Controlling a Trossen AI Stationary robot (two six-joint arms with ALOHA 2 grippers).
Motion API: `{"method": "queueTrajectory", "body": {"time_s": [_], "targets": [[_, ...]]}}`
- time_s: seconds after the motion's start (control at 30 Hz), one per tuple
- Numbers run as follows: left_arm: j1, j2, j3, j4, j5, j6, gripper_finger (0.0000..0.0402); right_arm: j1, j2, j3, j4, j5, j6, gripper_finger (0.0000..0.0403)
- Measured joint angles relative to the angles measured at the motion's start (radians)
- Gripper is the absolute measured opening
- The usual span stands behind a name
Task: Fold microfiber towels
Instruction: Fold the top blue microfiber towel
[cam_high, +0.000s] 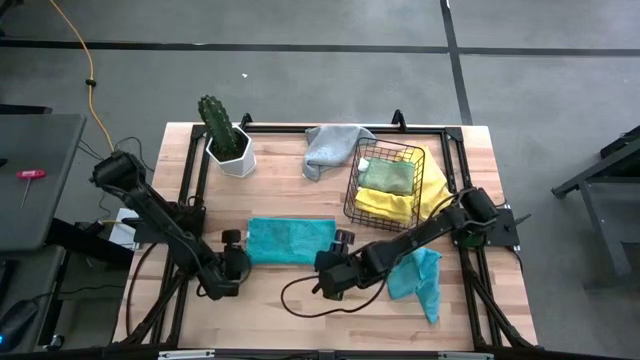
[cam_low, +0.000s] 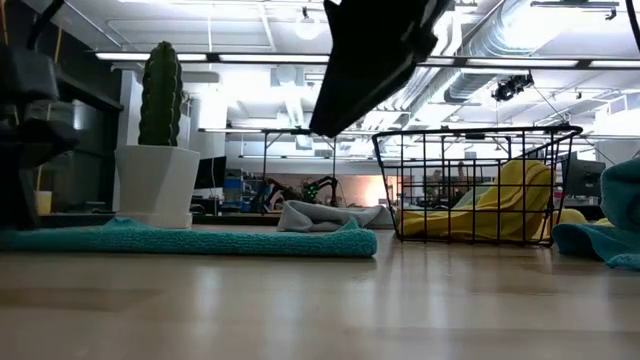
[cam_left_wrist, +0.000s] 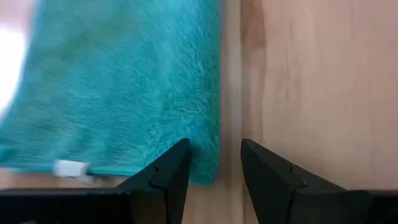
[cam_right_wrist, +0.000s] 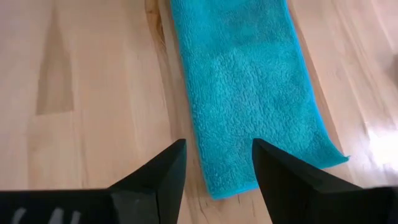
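Teal folded towel: plush microfiber, lying flat as a long rectangle on the wooden table, in front of and beside the black wire basket, toward the cactus side; edges look even, with a small white tag at one corner.
Left gripper: at the folded towel's end farthest from the basket; fingers apart, straddling the towel's corner edge, clasping nothing.
Right gripper: at the folded towel's end nearest the basket; fingers spread over the short edge, empty.
Second teal towel: crumpled, in front of the basket.
Yellow towels: heaped in the basket, with another on the table beside it.
Light green towel: on top of the yellow ones, inside the basket.
Grey towel: bunched just beside the basket, toward the potted cactus.
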Motion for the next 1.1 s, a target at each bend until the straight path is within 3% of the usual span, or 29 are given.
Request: {"method": "queueTrajectory", "body": {"time_s": [0.23, 0.53, 0.9, 1.1], "targets": [[-0.029, 0.069, 0.005, 0.015, 0.003, -0.037, 0.0133, -0.013, 0.009, 0.0, 0.031, -0.011, -0.028, 0.0177], [-0.139, 0.029, 0.0, 0.011, 0.043, -0.142, 0.0133, -0.025, 0.11, 0.0, 0.05, -0.095, -0.271, 0.0177], [-0.196, 0.029, 0.0, 0.012, 0.048, -0.187, 0.0112, -0.046, 0.179, 0.0, 0.042, -0.113, -0.273, 0.0176], [-0.197, 0.029, 0.0, 0.013, 0.052, -0.19, 0.0082, -0.038, 0.18, 0.0, 0.047, -0.139, -0.261, 0.0119]]}}
